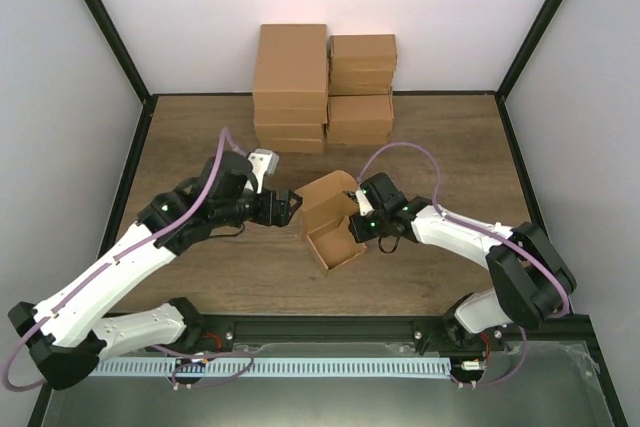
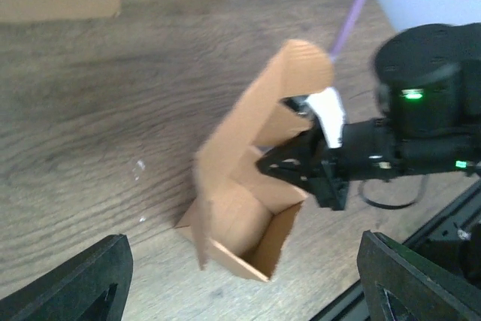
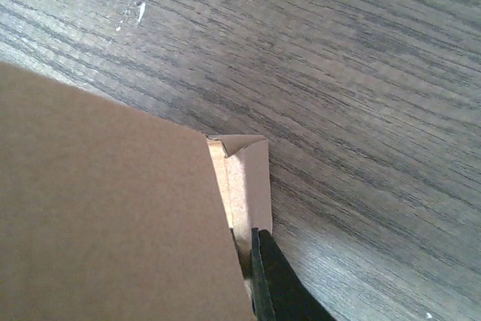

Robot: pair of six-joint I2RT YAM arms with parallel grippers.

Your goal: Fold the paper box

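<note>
The right tool (image 1: 357, 229) is pinching closed on a wall of the half-formed paper box (image 1: 335, 247) at the middle of the tabletop (image 1: 200, 137), while the left tool (image 1: 292, 209) is hovering wide open and empty beside it, probably due next to fold the raised lid (image 1: 325, 190) down.

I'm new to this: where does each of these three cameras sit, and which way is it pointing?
Top external: fixed above and behind the arms, looking down on the table; both arms show, left hand open, right hand shut on the paper box.
Left wrist: on the left arm, facing the box and right hand; its own fingers at the bottom corners.
Right wrist: on the right arm, close above the box wall; one dark finger shows.
Shared: all three see the box.
</note>
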